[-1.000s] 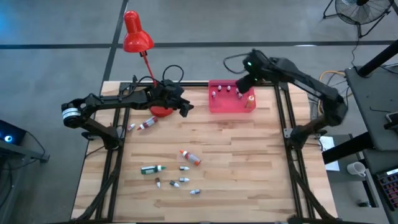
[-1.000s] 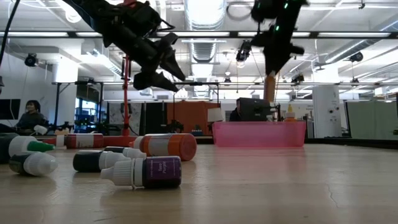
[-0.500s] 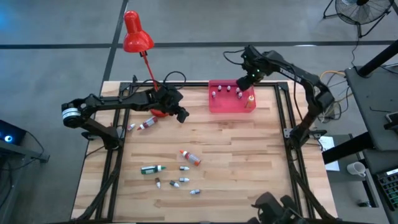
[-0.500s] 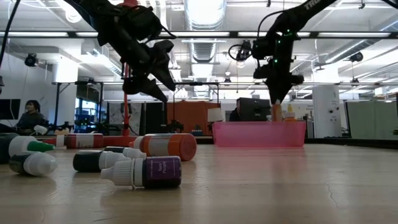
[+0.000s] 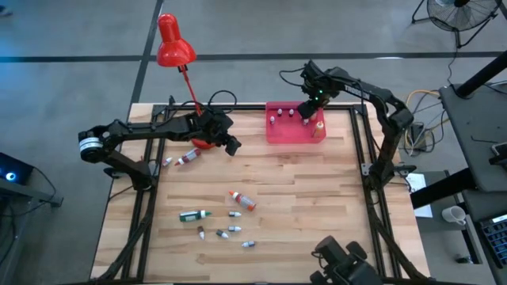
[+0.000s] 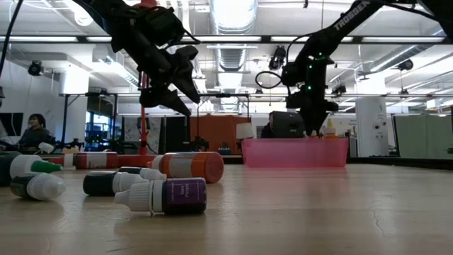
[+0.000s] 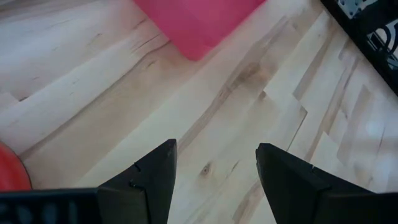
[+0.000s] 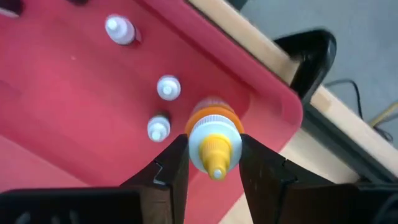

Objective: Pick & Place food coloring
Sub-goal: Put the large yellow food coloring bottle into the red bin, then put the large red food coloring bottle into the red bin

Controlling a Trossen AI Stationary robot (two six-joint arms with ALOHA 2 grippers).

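Fingers of the right gripper clamp an upright orange bottle with yellow pointed cap inside the pink rectangular plastic tray. Left gripper is part open, empty, beside the tray.

Surface: light wooden planks on a dark metal frame.

Far edge, right of centre: a pink rectangular tray rests flat on the surface.

Far left: the round red base of a desk lamp sits on the wood. Just left of it lies a red-and-white bottle on its side, with a tiny whitish bottle beside it.

Near-centre cluster, all lying down: an orange-red bottle with white cap; a dark green bottle to its left; small whitish-grey bottles scattered close by, apart from one another.
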